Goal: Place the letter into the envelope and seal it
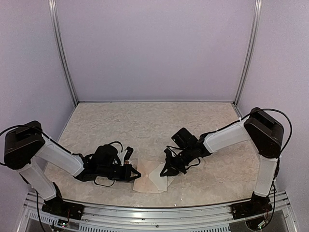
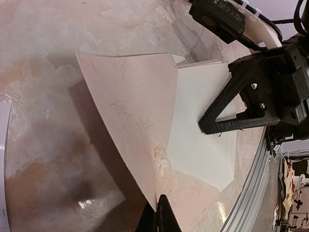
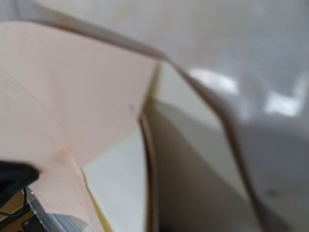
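Note:
The pale pink envelope [image 1: 145,184] lies at the table's near edge between the two arms. My left gripper [image 1: 136,172] is shut on its closed left edge and holds that edge lifted. The white letter [image 2: 203,140] sits partly inside the envelope pocket [image 2: 193,193], with its upper part sticking out. My right gripper [image 1: 165,170] is shut on the letter's outer end, its black fingers [image 2: 231,113] resting over the sheet. The right wrist view is blurred and shows the envelope [image 3: 72,92] and the letter [image 3: 120,183] very close.
The marbled tabletop [image 1: 154,125] stretches back to the lilac walls. A metal rail [image 1: 154,212] runs along the near edge just in front of the envelope. A small white strip [image 1: 129,153] lies beside the left wrist.

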Motion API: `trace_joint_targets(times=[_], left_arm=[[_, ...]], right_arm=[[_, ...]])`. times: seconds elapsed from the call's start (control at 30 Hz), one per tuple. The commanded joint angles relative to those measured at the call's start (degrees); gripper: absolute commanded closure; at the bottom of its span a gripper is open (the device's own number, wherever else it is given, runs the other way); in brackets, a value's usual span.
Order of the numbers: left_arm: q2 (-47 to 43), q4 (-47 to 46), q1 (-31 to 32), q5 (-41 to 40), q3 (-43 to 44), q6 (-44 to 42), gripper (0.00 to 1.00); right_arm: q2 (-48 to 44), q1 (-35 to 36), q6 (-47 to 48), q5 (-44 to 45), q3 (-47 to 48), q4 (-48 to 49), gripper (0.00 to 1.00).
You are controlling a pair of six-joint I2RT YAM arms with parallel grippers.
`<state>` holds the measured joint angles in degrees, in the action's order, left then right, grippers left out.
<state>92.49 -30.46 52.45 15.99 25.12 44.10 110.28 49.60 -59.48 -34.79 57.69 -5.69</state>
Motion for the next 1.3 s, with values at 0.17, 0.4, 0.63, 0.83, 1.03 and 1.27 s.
trace_joint_targets(times=[0.17, 0.4, 0.63, 0.83, 1.03, 1.27], left_arm=[[1.7, -2.9, -0.6, 3.3, 1.0, 0.1, 0.94], [1.1, -6.3, -1.2, 5.5, -0.1, 0.5, 0.77], [-4.2, -10.2, -1.6, 7.3, -2.1, 0.6, 0.65], [-11.7, -12.4, -1.5, 7.6, -3.1, 1.3, 0.72], [-18.4, -12.3, -1.1, 7.1, -2.7, 1.9, 0.95], [-24.5, -11.0, -0.6, 2.6, -2.9, 0.9, 1.00]], right_arm=[[3.4, 1.5, -0.6, -1.1, 2.6, 5.1, 1.00], [1.1, 1.5, 1.3, -1.6, 1.2, 11.9, 1.00], [-7.1, 1.3, 4.4, -3.9, -3.5, 22.6, 1.00], [-12.7, 1.3, 10.9, -7.4, -3.4, 20.9, 1.00], [-17.5, 1.3, 16.7, -6.1, -0.9, 14.0, 1.00], [-24.4, 1.4, 16.8, -2.9, -3.2, 14.6, 0.76]])
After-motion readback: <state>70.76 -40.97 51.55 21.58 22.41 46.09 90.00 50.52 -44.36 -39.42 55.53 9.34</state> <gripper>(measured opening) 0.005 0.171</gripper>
